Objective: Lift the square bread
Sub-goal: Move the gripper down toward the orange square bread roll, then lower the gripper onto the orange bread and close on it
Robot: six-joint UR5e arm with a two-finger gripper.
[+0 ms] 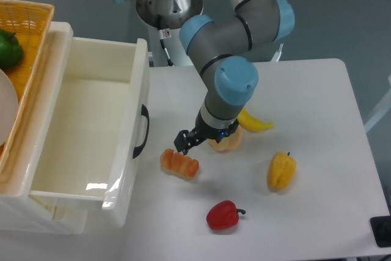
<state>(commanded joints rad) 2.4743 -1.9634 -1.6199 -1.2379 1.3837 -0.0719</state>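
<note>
The square bread point(179, 164) lies on the white table point(317, 102), a little in front of the black handle point(142, 131) of the open white drawer point(85, 126). It is an orange-brown loaf with blocky segments, lying flat with its long side slanted down toward the right. The gripper point(197, 142) hangs well above the table, behind and to the right of the bread, and it is tilted. One dark finger point(181, 142) is visible on the side toward the loaf, and the gripper is open. It holds nothing that I can see. A round pale bun point(228, 143) is just behind the gripper, partly covered by the arm. A yellow banana point(255, 122) lies beside the bun, toward the back. A yellow bell pepper point(281, 171) stands to the right, well apart from the bread. A red pepper point(223, 215) lies near the front edge of the table
</note>
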